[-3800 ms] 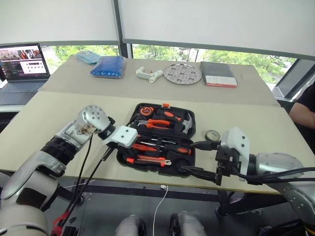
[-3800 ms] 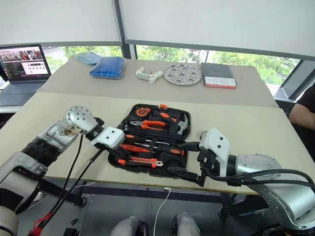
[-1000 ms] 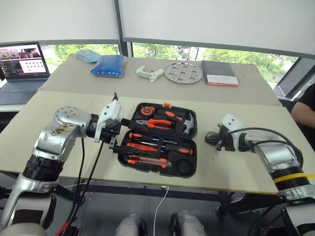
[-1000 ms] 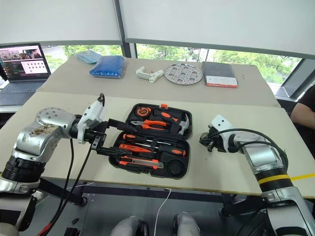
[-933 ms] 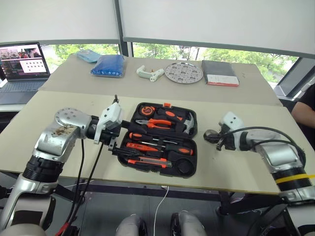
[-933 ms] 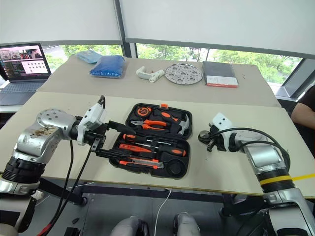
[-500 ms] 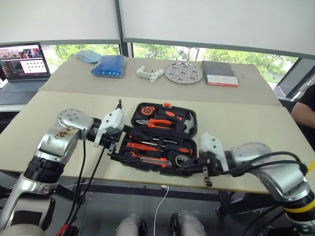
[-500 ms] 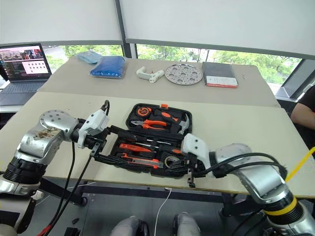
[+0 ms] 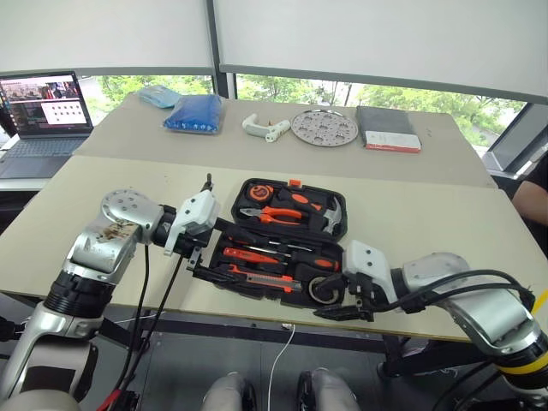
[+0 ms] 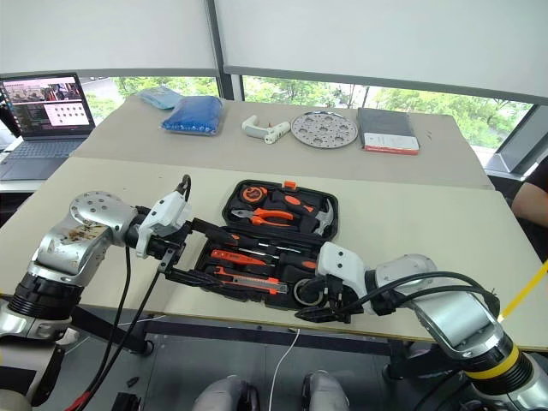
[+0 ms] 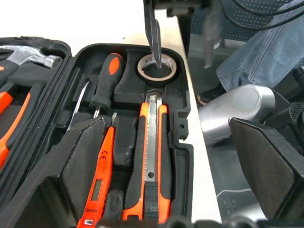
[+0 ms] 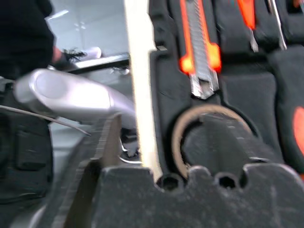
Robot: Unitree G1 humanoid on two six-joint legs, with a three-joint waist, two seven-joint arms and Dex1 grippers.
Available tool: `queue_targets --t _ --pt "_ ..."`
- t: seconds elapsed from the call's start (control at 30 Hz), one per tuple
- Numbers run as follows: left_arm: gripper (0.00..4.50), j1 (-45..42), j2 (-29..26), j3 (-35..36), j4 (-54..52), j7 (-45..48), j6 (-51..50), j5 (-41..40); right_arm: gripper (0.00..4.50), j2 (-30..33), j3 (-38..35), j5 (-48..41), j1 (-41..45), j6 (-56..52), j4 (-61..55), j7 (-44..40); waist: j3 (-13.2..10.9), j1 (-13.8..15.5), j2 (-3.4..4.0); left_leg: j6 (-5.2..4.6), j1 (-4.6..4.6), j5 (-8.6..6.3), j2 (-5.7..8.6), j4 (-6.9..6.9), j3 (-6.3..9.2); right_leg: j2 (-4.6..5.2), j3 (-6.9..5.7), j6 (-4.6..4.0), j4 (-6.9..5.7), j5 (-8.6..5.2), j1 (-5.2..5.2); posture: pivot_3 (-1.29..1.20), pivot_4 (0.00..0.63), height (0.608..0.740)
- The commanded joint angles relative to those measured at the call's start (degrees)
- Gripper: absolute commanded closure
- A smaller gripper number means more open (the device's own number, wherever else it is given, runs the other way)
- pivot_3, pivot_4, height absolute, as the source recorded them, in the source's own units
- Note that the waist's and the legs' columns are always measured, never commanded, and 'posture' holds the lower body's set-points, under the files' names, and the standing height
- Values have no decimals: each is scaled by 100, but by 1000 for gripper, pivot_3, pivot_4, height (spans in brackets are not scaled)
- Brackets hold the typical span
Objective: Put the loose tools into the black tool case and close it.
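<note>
The black tool case (image 9: pixel 287 240) lies open near the front edge of the table (image 9: pixel 428 223). The left gripper (image 9: pixel 224 261) stands spread over its left end. The right gripper (image 10: pixel 315 301), fingers parted, straddles the tape roll (image 11: pixel 157 67) in its corner slot, partly hiding it.

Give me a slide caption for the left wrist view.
Open left gripper over the tool case, tape roll seated beside the utility knife.

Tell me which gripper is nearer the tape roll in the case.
Right. The right gripper is at the tape roll, one finger reaching into its hole. The left gripper sits at the case's opposite, left end, open.
</note>
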State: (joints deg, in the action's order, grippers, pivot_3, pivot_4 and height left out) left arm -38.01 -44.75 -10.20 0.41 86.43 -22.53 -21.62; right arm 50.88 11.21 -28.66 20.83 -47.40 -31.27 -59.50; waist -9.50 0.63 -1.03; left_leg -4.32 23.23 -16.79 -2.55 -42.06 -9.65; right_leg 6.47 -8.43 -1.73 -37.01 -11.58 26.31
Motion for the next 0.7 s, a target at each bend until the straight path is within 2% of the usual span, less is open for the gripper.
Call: queue_targets --t 0.03,0.07,0.17,0.27,0.3,0.33,0.4,0.5,0.7 --pt "0 47 -139 415 336 -374 -51 32 879 78 -753 -268 67 -131 151 153 0 -2 0 0 0 0 0 0 0 0 -1 0 0 0 0 0 150 718" --pt "0 93 -190 525 513 -483 -14 60 1141 68 -927 -285 68 -138 287 233 0 -8 0 0 0 0 0 0 0 0 0 0 0 0 0 0 150 718" --pt "759 248 -423 823 1514 -847 436 375 2020 211 -1279 -31 -95 180 914 313 0 -23 0 0 -5 0 -2 2 -1 -1 0 0 -1 0 0 0 150 718" --pt "1884 309 -453 740 2089 -1088 867 743 3009 196 -1253 405 -211 809 1608 393 0 -21 0 0 -5 0 -1 8 -2 -2 -2 -1 0 0 1 0 150 718" --pt "2139 306 -415 689 2224 -1157 1025 858 3298 140 -1209 560 -218 1027 1820 451 0 -11 -1 0 -3 0 -1 8 -2 -1 -3 -1 1 -1 2 0 150 718" --pt "2635 290 -348 628 2363 -1214 1169 963 3737 66 -1137 734 -212 1275 2043 502 0 5 -1 0 -3 0 -1 8 -4 0 -3 -1 2 0 2 0 150 718" --pt "3340 255 -182 536 2522 -1285 1341 1089 4396 -35 -976 1040 -224 1751 2379 507 0 18 -1 -1 2 -1 4 7 -4 5 -6 0 2 0 2 0 150 718" --pt "4391 213 131 448 2519 -1332 1373 1132 4500 -171 -785 1236 -248 2209 2589 375 0 15 -1 -2 5 -1 5 6 -5 7 -6 0 2 0 2 0 150 718" --pt "4454 260 445 206 2304 -1410 1635 1390 4500 -532 -511 1479 -194 2566 2632 378 0 -62 -1 2 1 2 1 6 -9 -4 -6 0 -4 0 4 0 150 718"
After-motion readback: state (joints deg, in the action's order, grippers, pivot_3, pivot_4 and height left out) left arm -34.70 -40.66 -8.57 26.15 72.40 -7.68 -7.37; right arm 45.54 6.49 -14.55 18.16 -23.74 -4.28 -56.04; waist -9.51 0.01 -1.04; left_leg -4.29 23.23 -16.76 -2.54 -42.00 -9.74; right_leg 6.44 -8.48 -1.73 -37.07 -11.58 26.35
